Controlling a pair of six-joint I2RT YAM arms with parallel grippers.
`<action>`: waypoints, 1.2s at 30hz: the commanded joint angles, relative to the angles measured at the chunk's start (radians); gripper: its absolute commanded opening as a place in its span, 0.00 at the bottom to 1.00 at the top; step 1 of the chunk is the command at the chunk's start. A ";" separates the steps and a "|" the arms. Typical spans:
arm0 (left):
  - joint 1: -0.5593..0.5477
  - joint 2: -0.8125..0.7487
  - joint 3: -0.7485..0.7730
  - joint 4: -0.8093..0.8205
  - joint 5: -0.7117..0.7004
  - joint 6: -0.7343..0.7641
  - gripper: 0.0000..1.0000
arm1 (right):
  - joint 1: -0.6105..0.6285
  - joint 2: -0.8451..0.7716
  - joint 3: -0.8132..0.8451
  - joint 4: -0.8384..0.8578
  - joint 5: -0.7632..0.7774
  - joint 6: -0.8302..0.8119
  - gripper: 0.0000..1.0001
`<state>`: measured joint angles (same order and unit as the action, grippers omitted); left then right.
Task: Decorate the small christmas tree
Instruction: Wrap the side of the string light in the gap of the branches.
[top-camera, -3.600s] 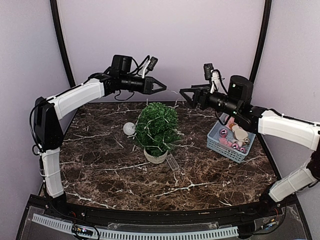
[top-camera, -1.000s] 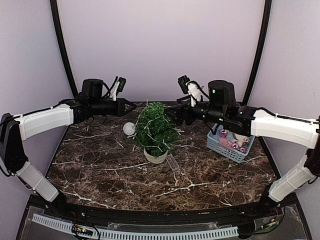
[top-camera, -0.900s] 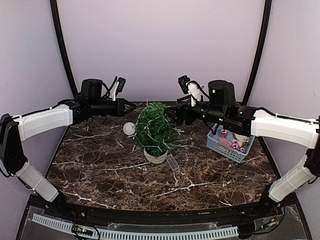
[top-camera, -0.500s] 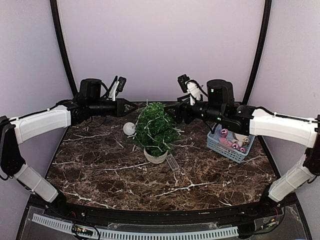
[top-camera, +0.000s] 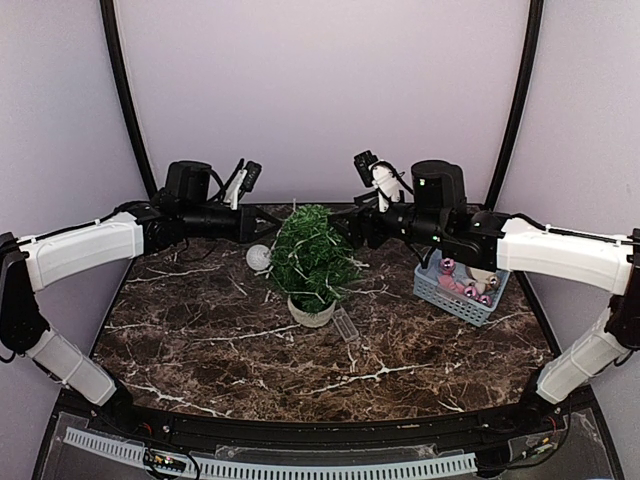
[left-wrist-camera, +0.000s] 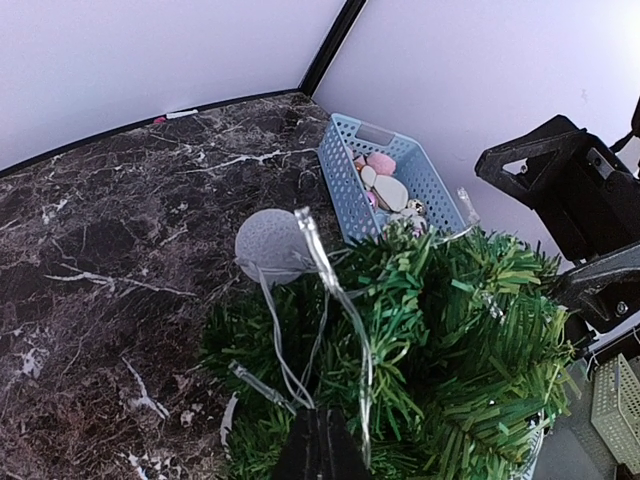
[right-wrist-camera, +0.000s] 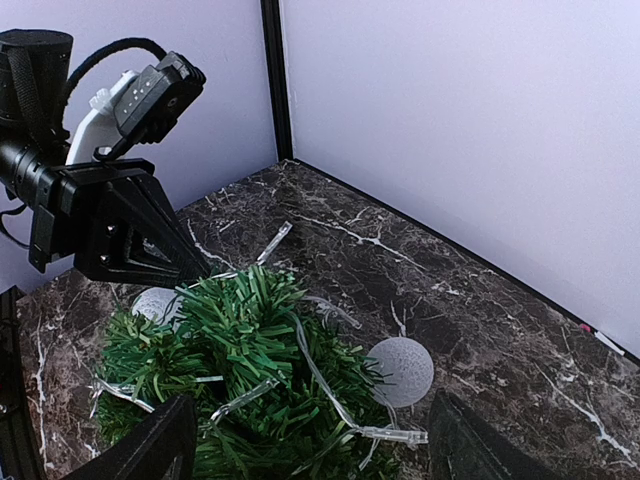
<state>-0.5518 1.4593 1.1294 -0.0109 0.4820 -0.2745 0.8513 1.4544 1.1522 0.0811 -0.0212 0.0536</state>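
1. Table (top-camera: 200, 330): dark marble-patterned top with white veins, carrying every item below.

2. Left arm (top-camera: 85, 250) and right arm (top-camera: 560, 250): white and black, both reaching in from the sides toward the table's middle, at tree-top height.

3. Small christmas tree (top-camera: 312, 255): bushy, dark green and upright. It stands at the middle of the table, slightly toward the back, between the two grippers.

4. Blue basket (top-camera: 445, 290): lattice-walled, on the table to the right of the tree and apart from it, under the right arm.

5. Right gripper (top-camera: 342, 230): jaws spread wide, nothing between them. It sits just beside the tree's upper right; in the right wrist view its fingers (right-wrist-camera: 150, 450) frame the treetop.

6. Left gripper (top-camera: 272, 222): jaws pressed together, just beside the tree's upper left. In the left wrist view, clear strands run down to the closed tips and look pinched there.

7. Pot (top-camera: 311, 314): pale and round, holding the tree's base.

8. Light string (left-wrist-camera: 340, 300): clear wire with clear bulbs, draped over the tree's top and sides.

9. White balls (right-wrist-camera: 400, 370): two of them, matte and pale, one on each side of the tree's crown in the right wrist view.

10. Ornaments (top-camera: 470, 275): pink, pale and silvery pieces heaped inside the basket.

11. Clear plastic piece (top-camera: 346, 325): flat on the table, near the pot's right side.
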 joint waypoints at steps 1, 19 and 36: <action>-0.010 -0.030 -0.011 -0.031 -0.012 0.009 0.05 | 0.008 0.003 0.032 0.040 0.015 0.003 0.80; -0.020 -0.109 -0.051 -0.060 -0.022 0.013 0.28 | 0.008 0.010 0.032 0.043 0.018 -0.002 0.80; -0.020 -0.234 -0.108 -0.061 -0.117 0.048 0.66 | 0.008 -0.041 0.002 0.081 0.009 0.022 0.84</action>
<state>-0.5671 1.2884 1.0554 -0.0883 0.4061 -0.2420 0.8513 1.4544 1.1538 0.0952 -0.0212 0.0612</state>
